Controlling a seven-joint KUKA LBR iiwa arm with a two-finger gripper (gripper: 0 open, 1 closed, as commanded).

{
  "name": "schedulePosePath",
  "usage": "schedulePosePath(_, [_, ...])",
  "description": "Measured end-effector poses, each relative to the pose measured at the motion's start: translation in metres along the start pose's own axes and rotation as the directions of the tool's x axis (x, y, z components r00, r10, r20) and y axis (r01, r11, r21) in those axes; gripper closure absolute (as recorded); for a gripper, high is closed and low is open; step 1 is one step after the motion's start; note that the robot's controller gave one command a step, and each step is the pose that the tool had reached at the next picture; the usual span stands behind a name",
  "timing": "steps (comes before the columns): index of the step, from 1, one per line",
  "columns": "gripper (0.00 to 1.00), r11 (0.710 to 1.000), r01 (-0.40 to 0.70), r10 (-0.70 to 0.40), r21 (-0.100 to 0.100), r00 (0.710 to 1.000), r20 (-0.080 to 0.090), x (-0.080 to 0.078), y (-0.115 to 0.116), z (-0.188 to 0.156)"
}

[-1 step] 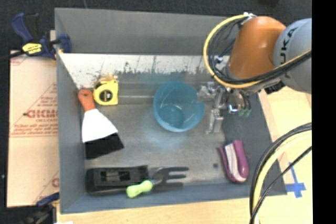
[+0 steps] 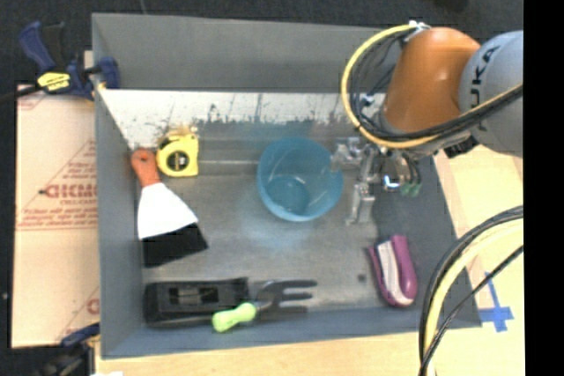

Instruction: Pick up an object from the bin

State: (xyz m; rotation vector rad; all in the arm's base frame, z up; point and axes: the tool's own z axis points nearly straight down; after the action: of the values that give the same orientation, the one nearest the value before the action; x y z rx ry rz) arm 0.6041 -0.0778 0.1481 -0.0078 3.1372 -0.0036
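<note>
Just right of the blue plastic cup (image 2: pixel 298 180), near the middle of the bin (image 2: pixel 220 48), the claw (image 2: pixel 370 189) is held over the bin floor, and nothing is made out in its grasp. How far it is spread cannot be told, as it is partly masked by the orange wrist cover (image 2: pixel 427 79) and cables. The approach is judged to be in hand. A descent and a closing on the cup's rim would be called for next.
</note>
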Motion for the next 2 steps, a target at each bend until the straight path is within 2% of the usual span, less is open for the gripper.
schedulePosePath(1, [0.00,1.000,-0.005,0.005,0.003,1.000,0.014,0.001,0.013,0.019])
schedulePosePath(2, [0.00,1.000,0.001,-0.001,-0.002,1.000,0.002,0.005,0.043,0.083])
